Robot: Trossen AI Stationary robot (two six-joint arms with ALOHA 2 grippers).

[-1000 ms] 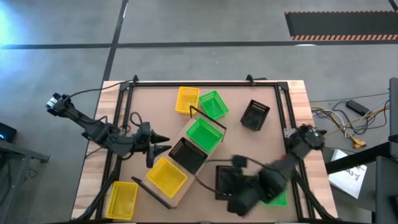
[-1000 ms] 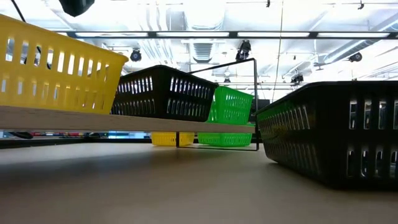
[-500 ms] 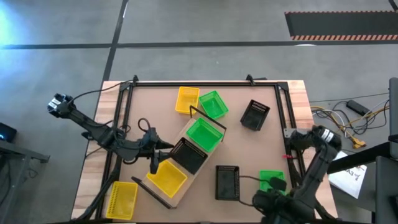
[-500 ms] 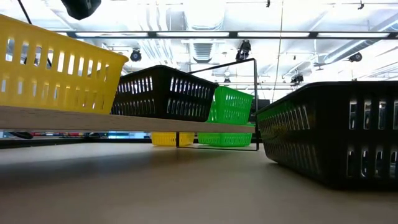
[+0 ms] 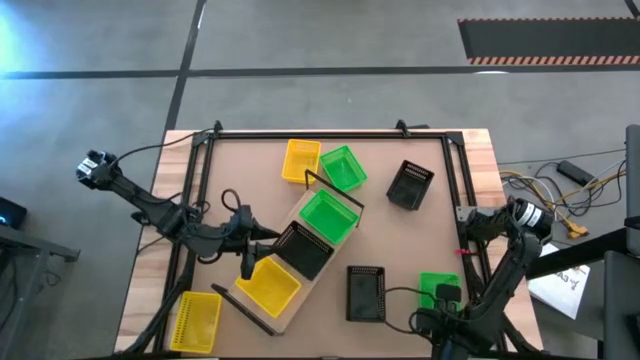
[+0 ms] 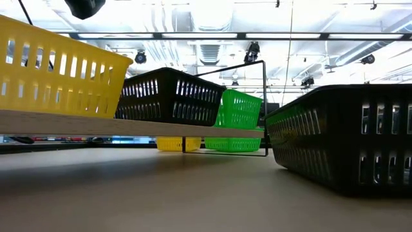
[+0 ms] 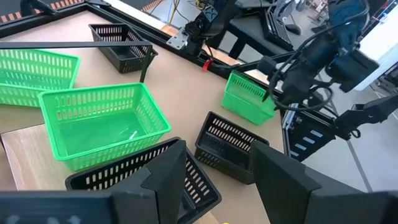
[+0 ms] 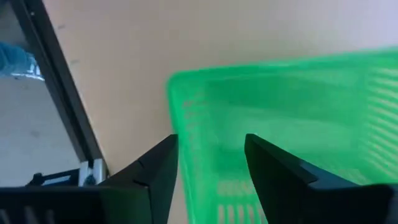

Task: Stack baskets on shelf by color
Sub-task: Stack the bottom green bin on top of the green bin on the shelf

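Note:
The shelf (image 5: 300, 262) lies slantwise on the table, and on it rest a yellow basket (image 5: 268, 283), a black basket (image 5: 303, 248) and a green basket (image 5: 328, 215). On the tabletop stand two yellow baskets (image 5: 301, 160) (image 5: 197, 320), two green ones (image 5: 342, 167) and two black ones (image 5: 410, 184) (image 5: 366, 292). My left gripper (image 5: 262, 242) (image 7: 217, 183) is open, just left of the shelf's black basket (image 7: 143, 177). My right gripper (image 5: 443, 298) (image 8: 211, 162) is open over the near-right green basket (image 5: 436, 288) (image 8: 280, 112), its fingers either side of one end wall.
A black metal frame (image 5: 330, 132) runs along the table's far, left and right sides. Cables (image 5: 545, 190) lie beyond the right edge. Bare tabletop (image 5: 400, 240) shows between the shelf and the right-hand baskets.
My right arm has swung off the near black basket toward the table's near right corner, and its gripper now stands over the green basket there. My left gripper has moved slightly right, toward the shelf's black basket. No basket has visibly moved.

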